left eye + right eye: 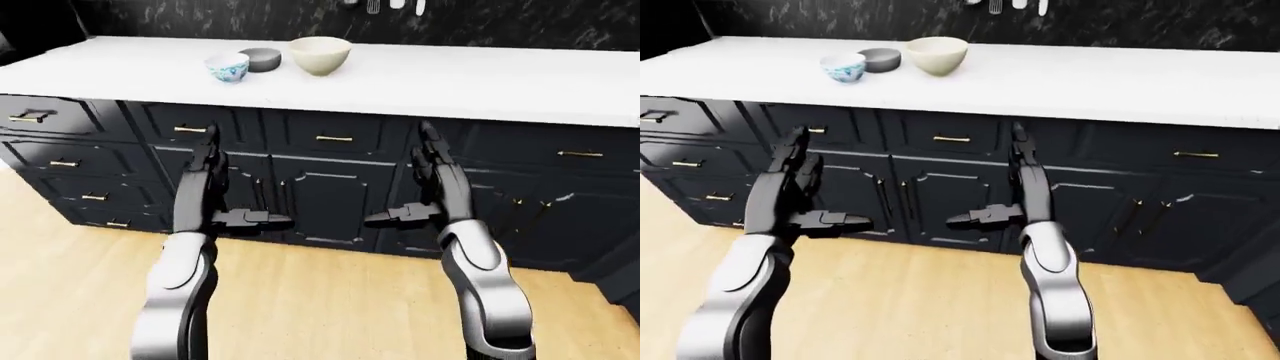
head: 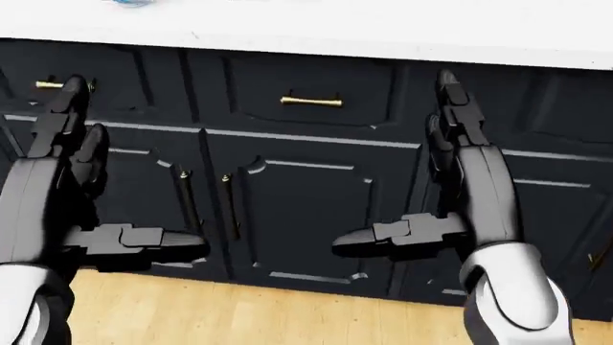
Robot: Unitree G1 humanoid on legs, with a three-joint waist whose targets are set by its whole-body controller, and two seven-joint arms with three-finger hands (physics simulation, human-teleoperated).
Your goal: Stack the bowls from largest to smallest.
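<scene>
Three bowls stand close together on the white counter [image 1: 480, 82], toward the upper left of the left-eye view: a large cream bowl [image 1: 320, 55], a low grey bowl [image 1: 262, 58] to its left, and a small blue-patterned bowl [image 1: 227, 67] nearest the counter's edge. Both hands hang well below them, level with the dark cabinet doors. My left hand [image 1: 235, 187] is open, fingers pointing up and thumb sideways, holding nothing. My right hand [image 1: 405, 184] mirrors it, also open with nothing in it. In the head view the hands [image 2: 129, 172] [image 2: 397, 169] fill the foreground and the bowls barely show.
Navy cabinets [image 1: 330, 187] with brass handles [image 2: 310, 100] run under the counter. A wooden floor [image 1: 300, 307] lies between me and them. A black marbled wall [image 1: 500, 22] rises behind the counter, with utensils hanging at the top edge.
</scene>
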